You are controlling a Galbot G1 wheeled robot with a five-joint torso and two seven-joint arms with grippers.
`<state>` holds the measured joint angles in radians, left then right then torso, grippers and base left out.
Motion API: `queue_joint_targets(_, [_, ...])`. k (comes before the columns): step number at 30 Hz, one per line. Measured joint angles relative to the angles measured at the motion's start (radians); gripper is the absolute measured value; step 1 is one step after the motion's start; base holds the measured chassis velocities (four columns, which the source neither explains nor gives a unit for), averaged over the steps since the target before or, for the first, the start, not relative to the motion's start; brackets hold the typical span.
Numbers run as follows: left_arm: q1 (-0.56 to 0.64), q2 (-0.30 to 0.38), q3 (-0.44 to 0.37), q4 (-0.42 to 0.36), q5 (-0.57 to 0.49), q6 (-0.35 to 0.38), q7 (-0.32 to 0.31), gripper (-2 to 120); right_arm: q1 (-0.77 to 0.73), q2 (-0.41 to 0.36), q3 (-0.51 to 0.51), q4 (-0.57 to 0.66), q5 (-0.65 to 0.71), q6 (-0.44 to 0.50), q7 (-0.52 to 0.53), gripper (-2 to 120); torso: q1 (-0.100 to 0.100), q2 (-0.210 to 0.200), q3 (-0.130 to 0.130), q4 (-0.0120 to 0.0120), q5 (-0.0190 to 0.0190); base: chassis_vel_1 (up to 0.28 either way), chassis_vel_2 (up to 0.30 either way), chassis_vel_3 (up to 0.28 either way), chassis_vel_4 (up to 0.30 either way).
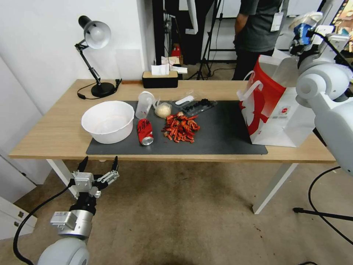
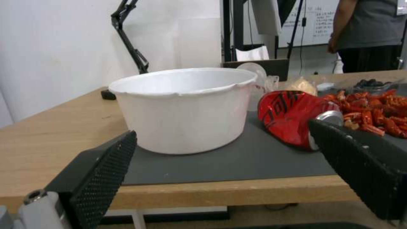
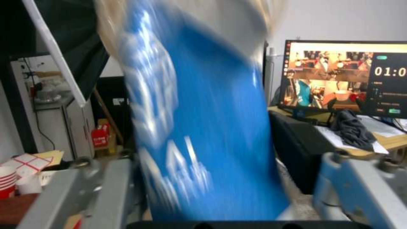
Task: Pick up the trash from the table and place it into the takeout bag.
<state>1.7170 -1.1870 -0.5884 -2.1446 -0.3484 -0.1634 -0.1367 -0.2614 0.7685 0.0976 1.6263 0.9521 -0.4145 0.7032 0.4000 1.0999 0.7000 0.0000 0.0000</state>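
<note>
On the table (image 1: 55,136), a red cola can (image 1: 145,131) lies on the dark mat beside a white bowl (image 1: 107,121). Behind them are a tipped clear cup (image 1: 144,104), a wrapped whitish lump (image 1: 163,109) and a pile of red shells (image 1: 181,128). My left gripper (image 1: 99,167) hangs open just in front of the table's front edge, facing the bowl (image 2: 186,108) and the can (image 2: 292,117). My right gripper (image 1: 305,36) is raised over the takeout bag (image 1: 272,106). A blurred blue-and-white plastic package stands between its fingers (image 3: 360,190), with a gap on one side.
A black desk lamp (image 1: 96,55) and a tissue box (image 1: 160,78) stand at the table's back. A clear plastic (image 1: 195,105) tray of black lumps lies behind the shells. A person stands behind the table. Bare floor lies in front.
</note>
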Motion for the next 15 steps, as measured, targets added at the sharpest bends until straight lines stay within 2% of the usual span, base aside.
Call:
queue_joint_targets(1, [0.0, 0.0, 0.0, 0.001, 0.0, 0.0, 0.0, 100, 0.002, 0.001, -0.001, -0.003, 0.0, 0.0, 0.002, 65, 0.0, 0.0, 0.0, 0.0, 0.0, 0.0, 0.0, 0.0, 0.0])
queue_joint_targets(2, [0.0, 0.0, 0.0, 0.001, 0.0, 0.0, 0.0, 100, 0.002, 0.001, -0.001, -0.003, 0.0, 0.0, 0.002, 65, 0.0, 0.0, 0.0, 0.0, 0.0, 0.0, 0.0, 0.0, 0.0])
queue_joint_targets(4, [-0.001, 0.0, 0.001, 0.001, 0.0, 0.0, 0.0, 100, 0.005, 0.001, -0.003, -0.005, 0.0, 0.001, 0.004, 76, 0.0, 0.0, 0.0, 0.0, -0.0001, 0.0, 0.0, 0.0, 0.0])
queue_joint_targets(5, [-0.001, 0.0, 0.001, 0.001, 0.0, 0.0, 0.0, 100, 0.005, 0.001, -0.003, -0.005, 0.0, 0.001, 0.004, 76, 0.0, 0.0, 0.0, 0.0, -0.0001, 0.0, 0.0, 0.0, 0.0])
queue_joint_targets(7, [-0.001, 0.0, 0.001, 0.001, 0.0, 0.0, 0.0, 100, 0.005, 0.003, -0.004, -0.005, 0.0, 0.001, 0.005, 86, 0.0, 0.0, 0.0, 0.0, -0.0001, 0.0, 0.0, 0.0, 0.0])
queue_joint_targets(8, [-0.001, 0.0, 0.001, 0.001, 0.0, 0.0, 0.0, 100, 0.005, 0.003, -0.004, -0.005, 0.0, 0.001, 0.005, 86, 0.0, 0.0, 0.0, 0.0, -0.0001, 0.0, 0.0, 0.0, 0.0])
queue_joint_targets(10, [-0.002, 0.001, 0.001, 0.001, -0.001, 0.0, 0.0, 100, 0.003, 0.005, -0.006, -0.003, 0.0, 0.0, 0.007, 97, 0.0, 0.0, 0.0, 0.0, -0.0001, 0.0, 0.0, 0.0, 0.0])
queue_joint_targets(15, [-0.001, 0.003, 0.001, 0.0, -0.002, 0.0, 0.0, 100, 0.003, 0.007, -0.009, -0.001, 0.001, -0.006, 0.009, 100, 0.0, 0.0, 0.0, 0.0, -0.0001, 0.0, 0.0, 0.0, 0.0])
